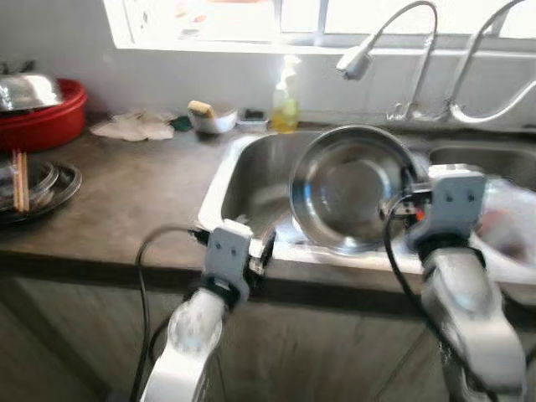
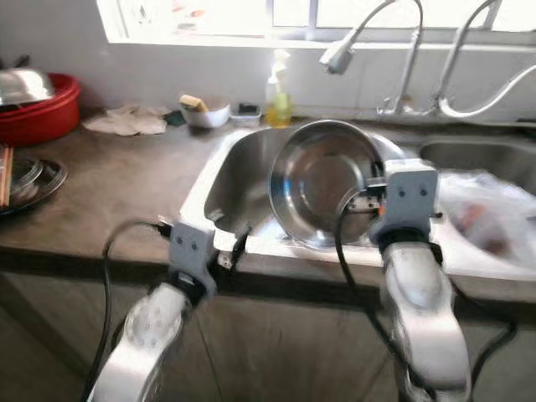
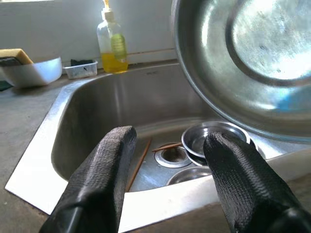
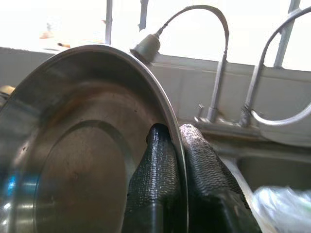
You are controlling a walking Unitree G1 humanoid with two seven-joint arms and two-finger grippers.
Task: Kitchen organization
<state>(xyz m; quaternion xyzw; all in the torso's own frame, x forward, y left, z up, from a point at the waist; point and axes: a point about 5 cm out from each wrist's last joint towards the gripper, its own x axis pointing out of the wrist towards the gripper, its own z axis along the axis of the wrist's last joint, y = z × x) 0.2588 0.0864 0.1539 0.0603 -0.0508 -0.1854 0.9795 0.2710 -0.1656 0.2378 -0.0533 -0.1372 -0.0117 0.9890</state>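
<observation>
- The right claw (image 4: 177, 160) is clamped on the rim of a large steel basin (image 1: 352, 188), one finger inside the wall and one outside, holding it tipped on edge above the front lip of the sink (image 1: 251, 180).
- The left claw (image 3: 167, 165) hangs wide apart and holds nothing, just in front of the sink's near edge, pointing into the bowl.
- Down in the sink lie small steel bowls (image 3: 214, 141) and a chopstick (image 3: 140, 162) near the drain.
- The basin looks stiff, thin-walled and fairly light, but smooth and probably wet, so I judge it slippery; a single pinch on the rim lets it swing.
- The rim is the sensible hold; a second grip from the left claw on the opposite edge would steady it.
- On the tabletop (image 1: 134, 193), a soap bottle (image 1: 285, 105) stands behind the sink.
</observation>
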